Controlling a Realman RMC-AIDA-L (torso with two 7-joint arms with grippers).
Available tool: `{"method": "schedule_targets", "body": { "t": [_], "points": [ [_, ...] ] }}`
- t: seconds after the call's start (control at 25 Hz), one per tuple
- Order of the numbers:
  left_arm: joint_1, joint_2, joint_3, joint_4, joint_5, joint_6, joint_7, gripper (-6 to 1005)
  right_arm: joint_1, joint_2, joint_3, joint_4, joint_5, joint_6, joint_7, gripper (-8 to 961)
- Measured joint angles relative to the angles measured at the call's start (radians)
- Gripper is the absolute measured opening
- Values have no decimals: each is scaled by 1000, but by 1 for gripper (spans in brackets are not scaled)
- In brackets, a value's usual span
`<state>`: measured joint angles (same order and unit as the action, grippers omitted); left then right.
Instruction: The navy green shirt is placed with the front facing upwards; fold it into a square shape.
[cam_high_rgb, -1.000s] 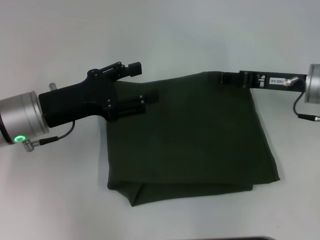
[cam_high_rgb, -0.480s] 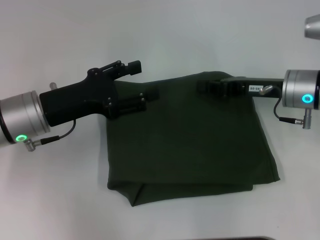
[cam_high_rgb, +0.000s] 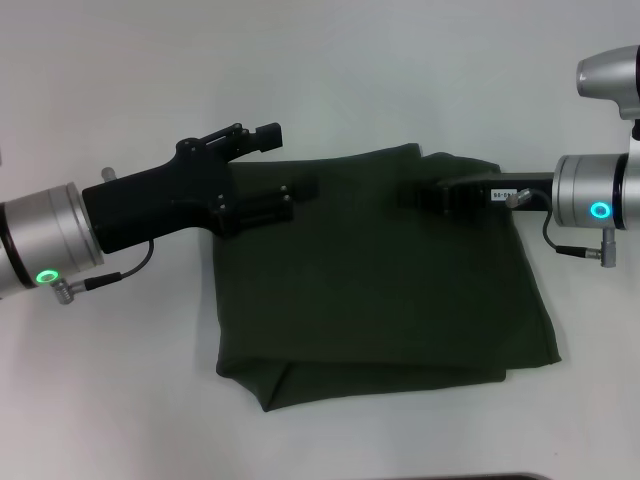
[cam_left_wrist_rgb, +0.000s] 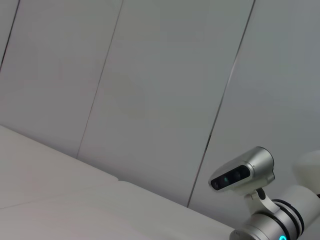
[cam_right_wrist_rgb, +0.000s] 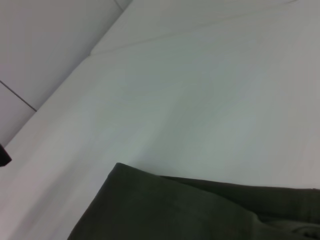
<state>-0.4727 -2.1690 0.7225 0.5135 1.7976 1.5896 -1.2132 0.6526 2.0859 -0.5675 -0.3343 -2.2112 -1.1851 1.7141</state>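
Observation:
The navy green shirt (cam_high_rgb: 380, 290) lies folded into a rough rectangle on the white table (cam_high_rgb: 400, 60), with no lettering showing. Its near left corner bulges out in a thicker fold. My left gripper (cam_high_rgb: 292, 163) is at the shirt's far left corner and is open: one finger lies on the cloth, the other beyond the edge. My right gripper (cam_high_rgb: 425, 192) reaches in from the right, low over the shirt's far right part. The right wrist view shows a far corner of the shirt (cam_right_wrist_rgb: 175, 210) on the table.
Bare white table (cam_high_rgb: 120, 380) surrounds the shirt on all sides. Grey wall panels (cam_left_wrist_rgb: 150, 75) stand behind the table. The left wrist view shows the right arm's silver wrist camera (cam_left_wrist_rgb: 244, 172).
The right arm has swung round, carrying its gripper left and nearer, from the shirt's far edge onto the cloth. The far right edge has rumpled slightly. The left arm has stayed put.

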Motion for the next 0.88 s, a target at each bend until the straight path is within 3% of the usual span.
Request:
{"method": "schedule_targets", "body": {
  "t": [0.16, 0.56, 0.88],
  "points": [
    [0, 0, 0, 0, 0, 0, 0, 847, -1, 0, 3, -9, 3, -9, -7, 20],
    [-2, 2, 4, 0, -24, -1, 0, 847, -2, -1, -6, -32, 67, -216, -118, 20],
    [-4, 0, 5, 0, -25, 0, 0, 847, -1, 0, -134, -3, 63, -150, -132, 19]
  ]
}}
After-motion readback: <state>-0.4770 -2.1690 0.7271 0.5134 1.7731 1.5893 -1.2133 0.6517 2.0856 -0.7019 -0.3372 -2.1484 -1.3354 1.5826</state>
